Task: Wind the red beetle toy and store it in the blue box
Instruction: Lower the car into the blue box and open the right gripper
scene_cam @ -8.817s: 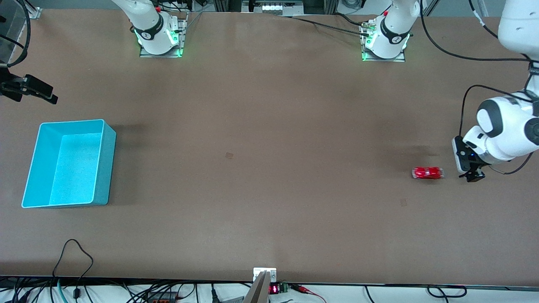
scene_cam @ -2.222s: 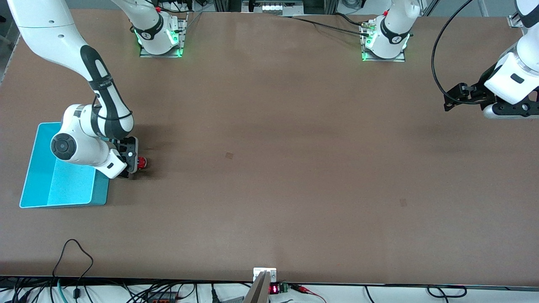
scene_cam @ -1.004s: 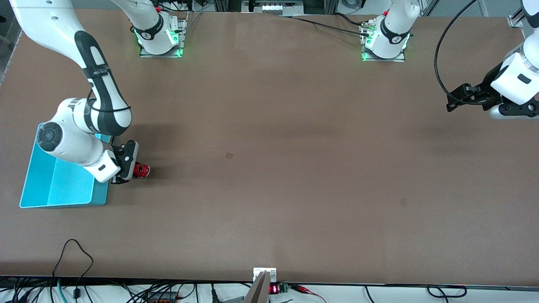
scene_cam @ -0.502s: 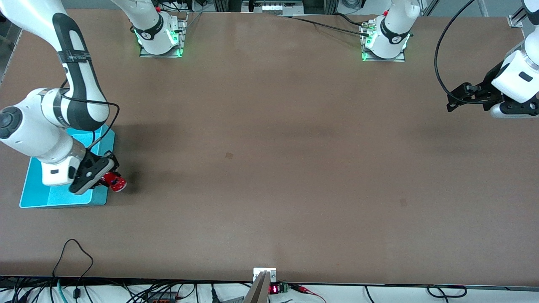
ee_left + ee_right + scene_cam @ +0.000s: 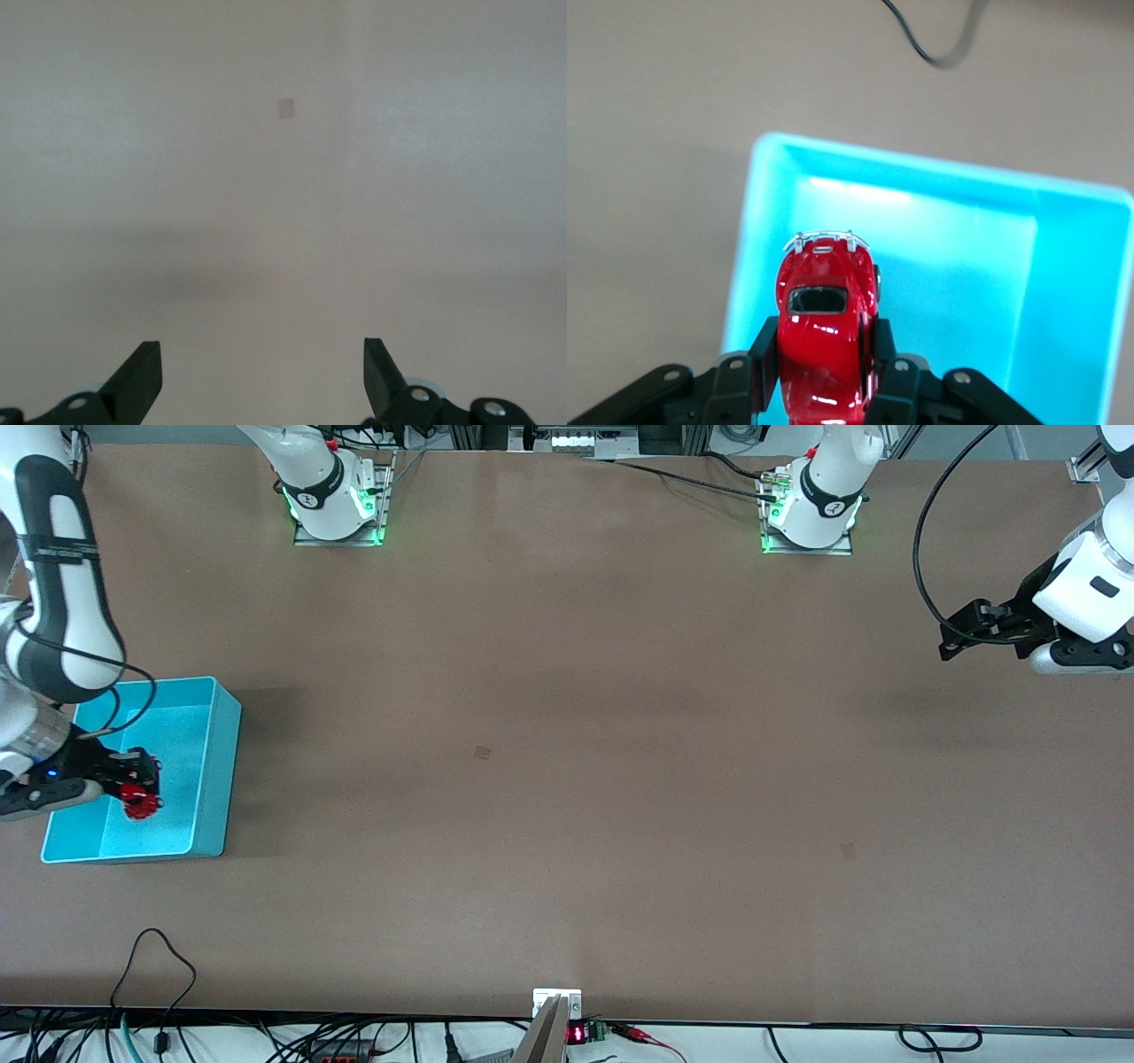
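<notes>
My right gripper (image 5: pixel 133 786) is shut on the red beetle toy (image 5: pixel 139 798) and holds it in the air over the inside of the blue box (image 5: pixel 205 691). In the right wrist view the toy (image 5: pixel 825 328) sits clamped between the two black fingers (image 5: pixel 764 350), its silvery bumper pointing at the box's speckled floor (image 5: pixel 957 283). The box stands at the right arm's end of the table. My left gripper (image 5: pixel 961 631) is open and empty, held up over the left arm's end of the table; its fingertips (image 5: pixel 142 376) show wide apart in the left wrist view.
The brown table (image 5: pixel 567 779) carries a small dark mark (image 5: pixel 482 753) near its middle. A black cable (image 5: pixel 155 957) loops onto the table edge nearest the front camera. The arm bases (image 5: pixel 337 505) stand along the table edge farthest from the front camera.
My right gripper has taken the red beetle toy that lay at the left arm's end of the table and carried it over the box's inside. The left arm has risen and moved sideways.
</notes>
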Robot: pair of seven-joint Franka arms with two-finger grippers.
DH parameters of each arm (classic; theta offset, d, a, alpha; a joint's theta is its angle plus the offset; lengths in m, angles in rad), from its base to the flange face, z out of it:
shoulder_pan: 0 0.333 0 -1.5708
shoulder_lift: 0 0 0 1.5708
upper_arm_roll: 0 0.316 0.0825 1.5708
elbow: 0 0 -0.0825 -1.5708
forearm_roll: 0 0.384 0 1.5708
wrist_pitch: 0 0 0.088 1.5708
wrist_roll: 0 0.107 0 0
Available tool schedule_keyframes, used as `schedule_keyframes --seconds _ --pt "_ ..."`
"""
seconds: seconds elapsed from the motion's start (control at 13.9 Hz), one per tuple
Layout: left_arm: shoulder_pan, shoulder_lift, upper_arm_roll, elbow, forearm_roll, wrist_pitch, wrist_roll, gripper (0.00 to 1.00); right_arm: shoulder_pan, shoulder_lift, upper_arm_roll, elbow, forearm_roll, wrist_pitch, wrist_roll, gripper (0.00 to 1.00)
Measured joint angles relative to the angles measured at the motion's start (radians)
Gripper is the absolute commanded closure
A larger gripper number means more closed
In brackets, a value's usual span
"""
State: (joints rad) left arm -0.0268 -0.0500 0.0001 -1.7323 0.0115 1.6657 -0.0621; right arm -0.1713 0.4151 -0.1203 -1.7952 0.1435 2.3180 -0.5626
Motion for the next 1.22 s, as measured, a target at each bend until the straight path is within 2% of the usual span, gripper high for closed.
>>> schedule_keyframes --seconds 0.36,0.43,0.86,1.15,1.22 --pt "0.000 0.000 0.000 0.000 0.000 0.000 0.000 0.00 -0.030 0.085 0.005 -0.006 0.001 -0.008 0.217 0.88" --pt "0.000 0.000 0.000 0.000 0.000 0.000 0.000 0.00 -0.029 0.101 0.008 -0.006 0.001 -0.003 0.230 0.84" --pt "0.001 0.001 0.001 0.000 0.000 0.000 0.000 0.00 -0.030 0.167 0.009 -0.006 0.001 0.063 0.237 0.81" --pt "0.001 0.002 0.001 0.000 0.000 0.000 0.000 0.00 -0.029 0.202 0.009 -0.006 0.000 0.118 0.227 0.65" --pt "0.001 0.002 0.001 0.001 0.000 0.000 0.000 0.00 -0.029 0.210 0.009 -0.006 0.000 0.124 0.224 0.56"
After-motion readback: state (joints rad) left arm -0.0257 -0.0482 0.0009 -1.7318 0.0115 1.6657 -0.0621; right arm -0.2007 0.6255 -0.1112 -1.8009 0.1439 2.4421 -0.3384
